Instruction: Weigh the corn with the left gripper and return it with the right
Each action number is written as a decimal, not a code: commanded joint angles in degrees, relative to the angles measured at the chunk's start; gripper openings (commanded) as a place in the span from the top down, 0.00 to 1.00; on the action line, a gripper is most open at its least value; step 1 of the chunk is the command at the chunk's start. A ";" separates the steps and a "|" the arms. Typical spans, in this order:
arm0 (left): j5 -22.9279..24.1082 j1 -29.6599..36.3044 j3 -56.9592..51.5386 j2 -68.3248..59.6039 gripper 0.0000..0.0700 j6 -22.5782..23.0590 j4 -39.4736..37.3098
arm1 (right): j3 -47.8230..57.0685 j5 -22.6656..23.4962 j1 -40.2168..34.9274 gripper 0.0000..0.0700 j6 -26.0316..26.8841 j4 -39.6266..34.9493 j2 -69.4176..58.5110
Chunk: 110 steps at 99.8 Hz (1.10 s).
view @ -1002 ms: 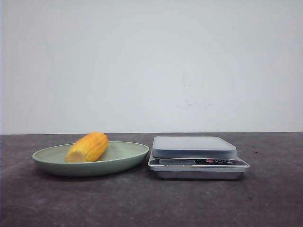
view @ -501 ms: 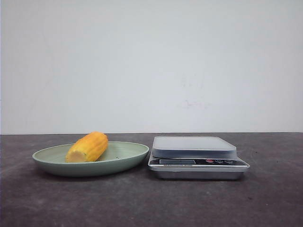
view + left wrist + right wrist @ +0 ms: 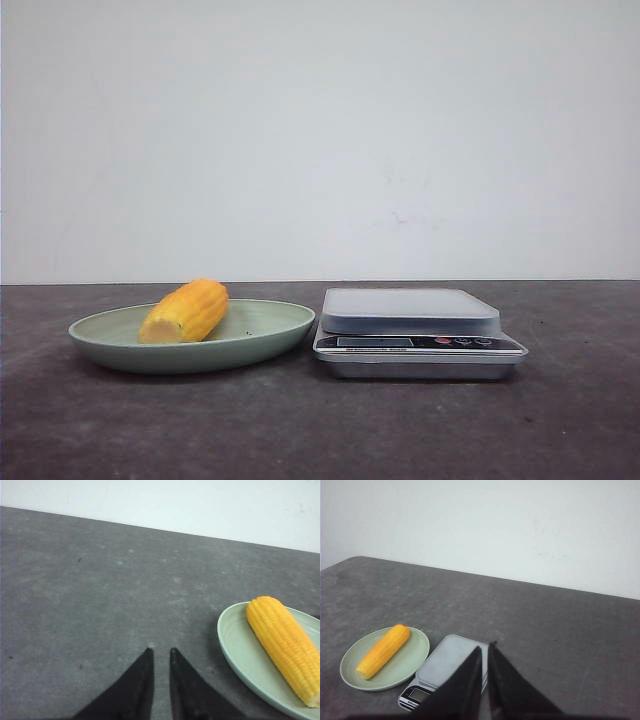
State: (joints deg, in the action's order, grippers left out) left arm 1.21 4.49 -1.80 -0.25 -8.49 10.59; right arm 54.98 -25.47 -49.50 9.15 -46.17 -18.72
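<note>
The corn (image 3: pixel 185 311) is a stubby yellow-orange cob lying in a pale green plate (image 3: pixel 262 322) on the left of the dark table. It also shows in the left wrist view (image 3: pixel 285 642) and the right wrist view (image 3: pixel 383 650). A silver kitchen scale (image 3: pixel 410 312) with an empty platform stands just right of the plate. My left gripper (image 3: pixel 161 650) is shut and empty, low over bare table beside the plate (image 3: pixel 237 647). My right gripper (image 3: pixel 486 646) is shut and empty, raised above the scale (image 3: pixel 445 664). Neither gripper shows in the front view.
The dark grey tabletop (image 3: pixel 320 430) runs back to a white wall (image 3: pixel 320 140). The scale's display and buttons (image 3: pixel 415 342) face the front. The plate (image 3: pixel 412 655) and scale sit close together, nearly touching.
</note>
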 commanded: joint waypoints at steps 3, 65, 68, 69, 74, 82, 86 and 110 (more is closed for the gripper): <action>-0.17 -0.09 1.01 0.07 0.98 0.74 0.24 | 0.81 -0.02 -0.61 0.98 -0.15 0.59 -0.13; -0.17 -0.09 1.01 0.07 0.98 0.72 0.24 | 0.81 -0.02 -0.61 0.98 -0.15 0.59 -0.13; -0.17 -0.09 1.01 0.07 0.98 0.74 0.24 | 0.81 -0.02 -0.61 0.98 -0.15 0.61 -0.13; -0.17 -0.09 1.01 0.07 0.98 0.72 0.24 | 0.81 -0.02 -0.61 0.98 -0.15 0.59 -0.13; -0.17 -0.09 1.01 0.07 0.98 0.74 0.24 | 0.81 -0.02 -0.61 0.98 -0.15 0.61 -0.13; -0.17 -0.09 1.01 0.07 0.98 0.74 0.24 | 0.81 -0.02 -0.61 0.98 -0.15 0.61 -0.13; -0.17 -0.09 1.01 0.07 0.98 0.74 0.24 | 0.81 -0.04 -0.61 0.98 -0.31 0.55 -0.13; -0.17 -0.09 1.01 0.07 0.98 0.74 0.24 | 0.83 -2.25 -0.61 0.98 -3.63 0.72 -0.13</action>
State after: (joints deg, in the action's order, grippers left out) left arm 1.21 4.49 -1.80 -0.25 -8.29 10.59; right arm 54.98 -27.09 -49.50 6.83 -46.04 -18.72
